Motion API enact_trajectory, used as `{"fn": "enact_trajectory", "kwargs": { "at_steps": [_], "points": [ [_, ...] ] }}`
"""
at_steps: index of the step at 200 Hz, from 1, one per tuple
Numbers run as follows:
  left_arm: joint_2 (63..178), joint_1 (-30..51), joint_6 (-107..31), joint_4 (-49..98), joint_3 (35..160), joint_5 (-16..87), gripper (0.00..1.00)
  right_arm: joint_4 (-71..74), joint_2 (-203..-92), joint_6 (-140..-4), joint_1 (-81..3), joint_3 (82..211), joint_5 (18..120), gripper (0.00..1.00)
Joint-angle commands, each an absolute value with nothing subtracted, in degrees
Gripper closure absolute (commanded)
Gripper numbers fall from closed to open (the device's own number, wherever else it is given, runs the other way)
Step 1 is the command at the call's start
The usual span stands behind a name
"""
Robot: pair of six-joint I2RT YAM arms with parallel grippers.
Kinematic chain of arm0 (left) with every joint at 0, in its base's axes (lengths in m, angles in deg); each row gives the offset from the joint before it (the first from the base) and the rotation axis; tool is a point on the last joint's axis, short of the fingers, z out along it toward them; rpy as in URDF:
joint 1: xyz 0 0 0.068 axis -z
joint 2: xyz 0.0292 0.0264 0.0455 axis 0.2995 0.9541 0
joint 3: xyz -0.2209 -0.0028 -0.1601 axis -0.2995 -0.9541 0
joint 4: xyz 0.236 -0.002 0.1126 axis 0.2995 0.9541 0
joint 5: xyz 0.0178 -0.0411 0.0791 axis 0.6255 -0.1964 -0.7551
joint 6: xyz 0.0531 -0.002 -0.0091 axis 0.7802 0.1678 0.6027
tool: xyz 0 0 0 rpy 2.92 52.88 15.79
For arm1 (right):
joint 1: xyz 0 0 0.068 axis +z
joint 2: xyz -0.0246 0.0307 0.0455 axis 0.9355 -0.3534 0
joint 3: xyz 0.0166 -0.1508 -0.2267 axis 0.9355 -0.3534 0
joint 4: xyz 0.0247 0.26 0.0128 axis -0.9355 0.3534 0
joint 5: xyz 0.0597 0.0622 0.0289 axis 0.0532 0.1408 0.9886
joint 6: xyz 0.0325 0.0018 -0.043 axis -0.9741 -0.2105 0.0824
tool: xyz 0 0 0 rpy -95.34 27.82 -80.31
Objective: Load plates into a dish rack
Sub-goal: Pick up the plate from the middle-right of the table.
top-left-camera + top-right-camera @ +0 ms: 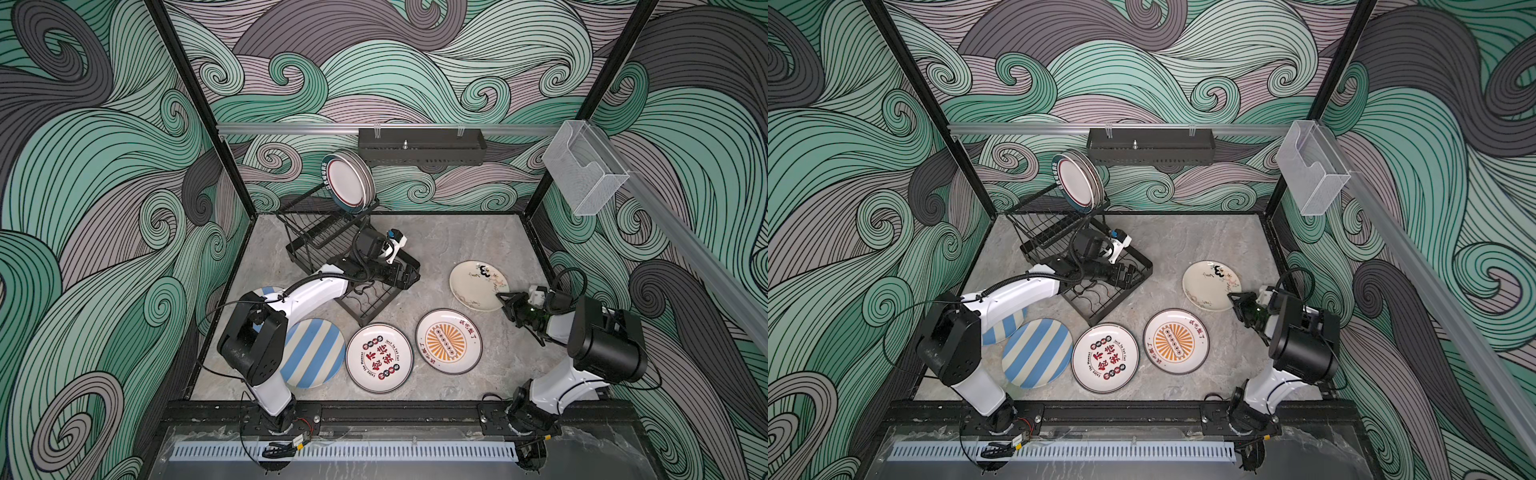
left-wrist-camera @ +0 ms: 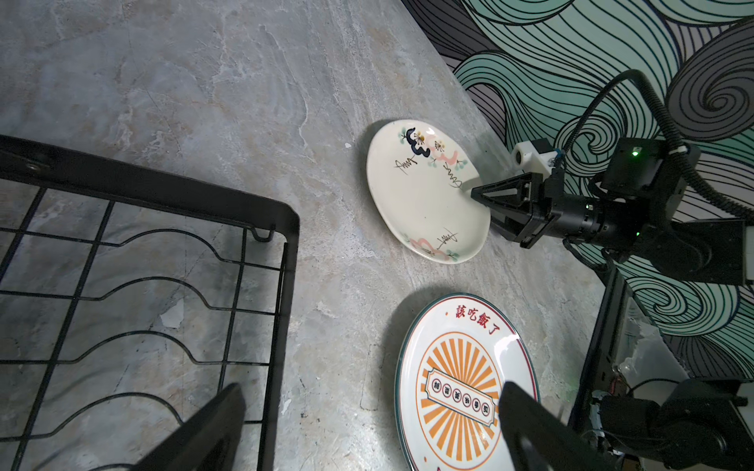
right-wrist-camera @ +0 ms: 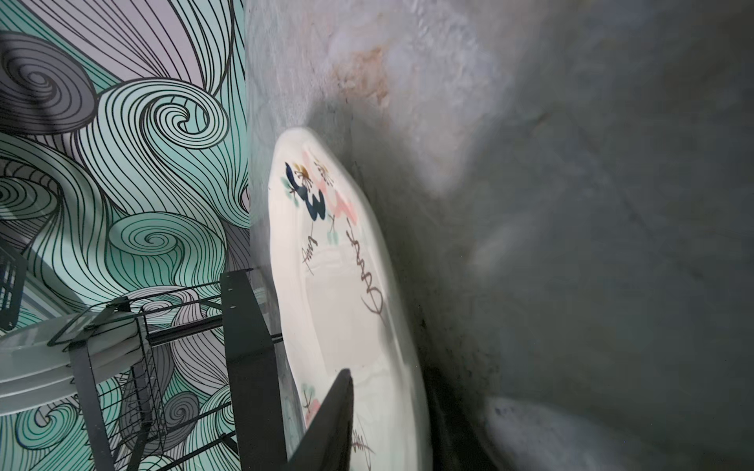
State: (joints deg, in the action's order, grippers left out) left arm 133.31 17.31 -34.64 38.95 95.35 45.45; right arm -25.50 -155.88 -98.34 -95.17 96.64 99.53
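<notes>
Cream plate (image 2: 424,195) at the desk's right edge had the right gripper (image 2: 483,206) astride its rim, jaws narrow, grip uncertain; lifting needed firmer closure.

We read this as a lab robot cell: black frame (image 1: 197,104), wave-print walls (image 1: 83,166), left arm (image 1: 316,291) and right arm (image 1: 557,384) bolted to a rail (image 1: 395,413).

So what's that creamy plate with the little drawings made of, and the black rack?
The cream round plate with small painted drawings looks like glazed ceramic: smooth, glossy, with a thick rounded rim. The black wire dish rack is probably metal with a matte black coating: thin stiff rods bent into waves inside a flat band frame.
</notes>
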Motion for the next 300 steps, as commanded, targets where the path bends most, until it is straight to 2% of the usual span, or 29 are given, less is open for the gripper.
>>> {"fn": "enact_trajectory", "kwargs": {
  "at_steps": [1, 90, 127, 155, 200, 221, 256, 283, 300],
  "points": [
    [131.12, 16.87, -34.27, 40.01, 94.77, 44.98, 0.01, -22.15, -157.68, -98.55, -95.10, 95.40, 96.11, 0.74],
    [127.81, 16.67, -33.90, 42.41, 94.02, 45.00, 0.01, -23.66, -155.08, -99.58, -94.95, 95.14, 97.97, 0.96],
    [125.97, 16.67, -33.50, 46.27, 96.38, 45.31, 0.02, -24.64, -152.21, -100.82, -94.49, 94.98, 99.94, 0.99],
    [123.17, 16.37, -34.89, 47.37, 96.09, 40.56, 0.01, -23.07, -147.98, -100.69, -92.86, 95.38, 99.89, 1.00],
    [116.73, 13.58, -34.68, 55.49, 97.62, 37.39, 0.01, -13.90, -137.90, -98.52, -88.07, 99.16, 98.56, 1.00],
    [112.03, 10.14, -34.50, 58.55, 96.80, 36.86, 0.01, -6.67, -131.04, -95.96, -85.08, 102.68, 95.67, 1.00],
    [106.26, -0.31, -33.47, 62.56, 95.19, 41.31, 0.01, 4.51, -123.20, -90.41, -76.32, 112.09, 88.01, 1.00],
    [104.64, -4.12, -30.28, 66.45, 94.64, 36.47, 0.01, 11.04, -124.68, -85.42, -69.74, 122.27, 82.77, 1.00],
    [104.33, -7.12, -30.67, 65.98, 92.94, 38.60, 0.01, 12.19, -127.52, -83.74, -66.07, 128.42, 80.66, 1.00]
  ]
}}
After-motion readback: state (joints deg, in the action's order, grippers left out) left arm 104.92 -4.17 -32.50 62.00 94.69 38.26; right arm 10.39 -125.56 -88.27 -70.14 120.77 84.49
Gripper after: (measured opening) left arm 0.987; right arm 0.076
